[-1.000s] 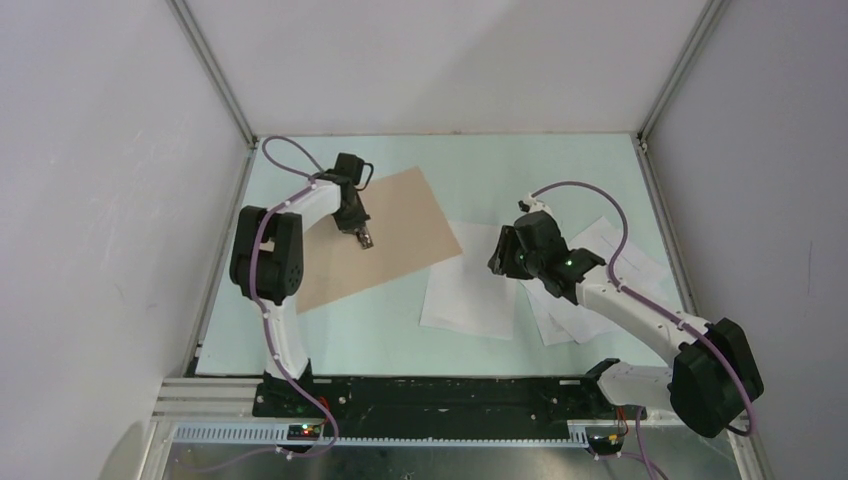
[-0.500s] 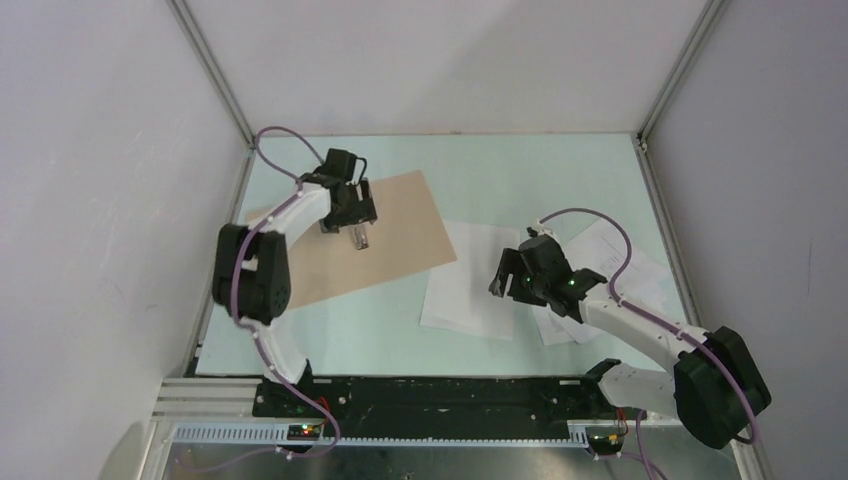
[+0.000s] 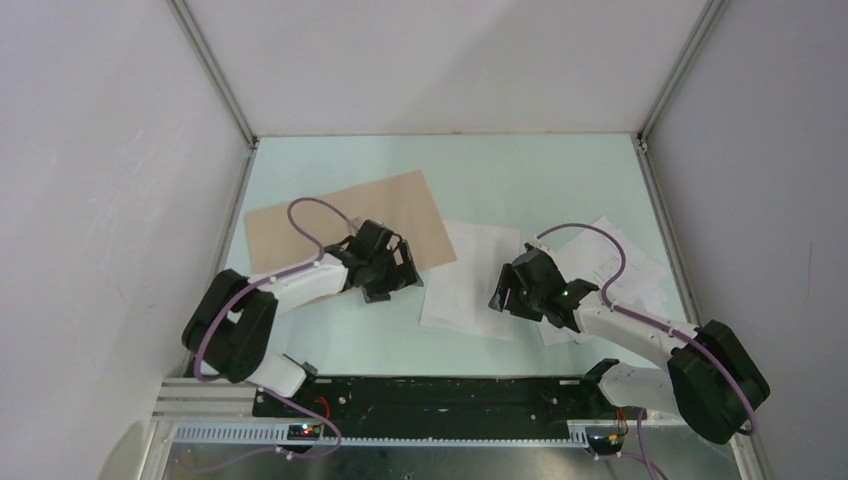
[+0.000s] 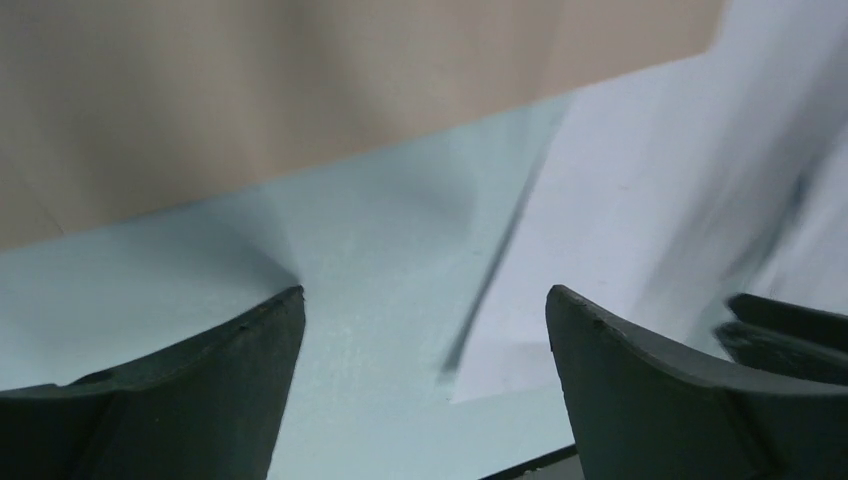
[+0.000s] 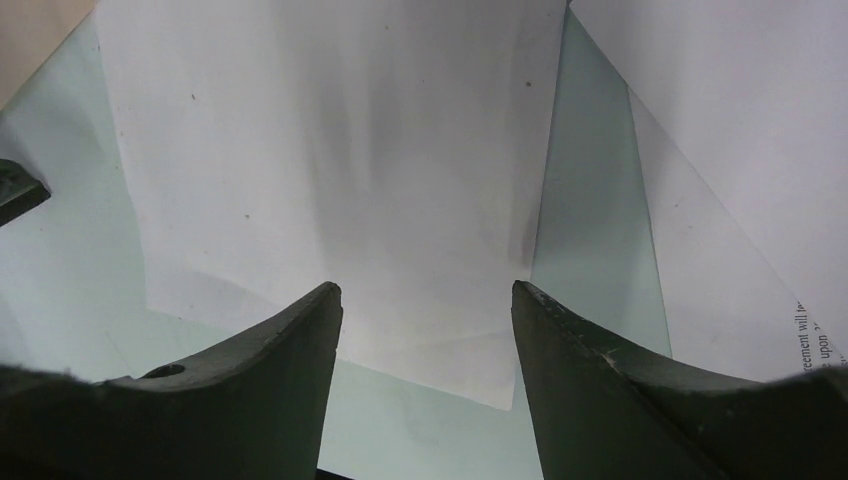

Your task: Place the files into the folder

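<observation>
The tan folder (image 3: 400, 205) lies flat at the back left, and its edge fills the top of the left wrist view (image 4: 300, 80). One white file sheet (image 3: 462, 285) lies in the middle, touching the folder's right corner. More files (image 3: 625, 262), some with printed text (image 5: 815, 335), lie overlapped at the right. My left gripper (image 3: 405, 270) hangs open at the folder's near right edge, over bare mat (image 4: 422, 300) beside the middle sheet's corner (image 4: 640, 200). My right gripper (image 3: 503, 288) stands open over that sheet's near right corner (image 5: 425, 290), holding nothing.
The pale green mat (image 3: 520, 170) covers the table between white walls with metal corner posts (image 3: 215, 80). A black rail (image 3: 440, 395) carrying the arm bases runs along the near edge. A tip of the left gripper (image 5: 15, 190) shows in the right wrist view.
The left arm has swung from above the folder's middle down to its near right edge, and its gripper has opened. The right gripper has come slightly nearer and lower beside the middle sheet.
</observation>
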`<control>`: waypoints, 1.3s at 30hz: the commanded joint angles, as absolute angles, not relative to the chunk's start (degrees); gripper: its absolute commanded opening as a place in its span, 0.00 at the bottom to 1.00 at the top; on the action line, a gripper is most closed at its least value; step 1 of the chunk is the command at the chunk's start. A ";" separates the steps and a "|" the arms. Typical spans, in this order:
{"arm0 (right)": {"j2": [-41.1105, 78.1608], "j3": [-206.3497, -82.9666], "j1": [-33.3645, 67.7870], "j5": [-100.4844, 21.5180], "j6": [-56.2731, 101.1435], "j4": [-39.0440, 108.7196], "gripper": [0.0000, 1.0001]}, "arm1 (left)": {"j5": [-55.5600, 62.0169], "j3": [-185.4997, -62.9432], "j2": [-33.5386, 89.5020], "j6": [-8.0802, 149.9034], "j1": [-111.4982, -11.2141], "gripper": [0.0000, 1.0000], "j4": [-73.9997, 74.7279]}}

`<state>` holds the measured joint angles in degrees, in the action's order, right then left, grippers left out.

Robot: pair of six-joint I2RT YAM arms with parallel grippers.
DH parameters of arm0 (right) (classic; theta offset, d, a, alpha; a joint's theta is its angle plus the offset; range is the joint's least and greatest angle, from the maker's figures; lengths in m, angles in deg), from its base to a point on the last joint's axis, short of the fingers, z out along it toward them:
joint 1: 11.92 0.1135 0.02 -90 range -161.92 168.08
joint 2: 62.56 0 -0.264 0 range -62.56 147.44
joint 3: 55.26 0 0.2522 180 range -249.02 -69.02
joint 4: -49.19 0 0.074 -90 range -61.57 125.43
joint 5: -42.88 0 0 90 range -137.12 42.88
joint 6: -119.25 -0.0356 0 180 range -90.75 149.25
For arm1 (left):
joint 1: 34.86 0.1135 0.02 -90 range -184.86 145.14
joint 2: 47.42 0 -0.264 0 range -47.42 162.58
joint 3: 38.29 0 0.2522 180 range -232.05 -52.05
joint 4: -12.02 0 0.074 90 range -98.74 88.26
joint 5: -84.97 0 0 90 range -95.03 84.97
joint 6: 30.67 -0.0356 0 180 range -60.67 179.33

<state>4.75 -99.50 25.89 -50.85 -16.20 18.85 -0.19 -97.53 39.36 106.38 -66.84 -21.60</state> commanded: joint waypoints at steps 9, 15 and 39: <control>7.10 -98.65 26.61 -52.44 -17.69 22.31 0.62 | 8.93 -83.58 34.50 123.81 -73.85 0.88 -2.10; 8.17 -98.29 26.62 -52.19 -17.85 23.53 0.60 | 6.03 -79.71 31.29 126.69 -75.32 0.83 -4.12; 10.99 -97.32 26.76 -50.46 -18.22 26.66 0.59 | 2.47 -80.30 29.15 134.18 -78.37 0.70 -2.02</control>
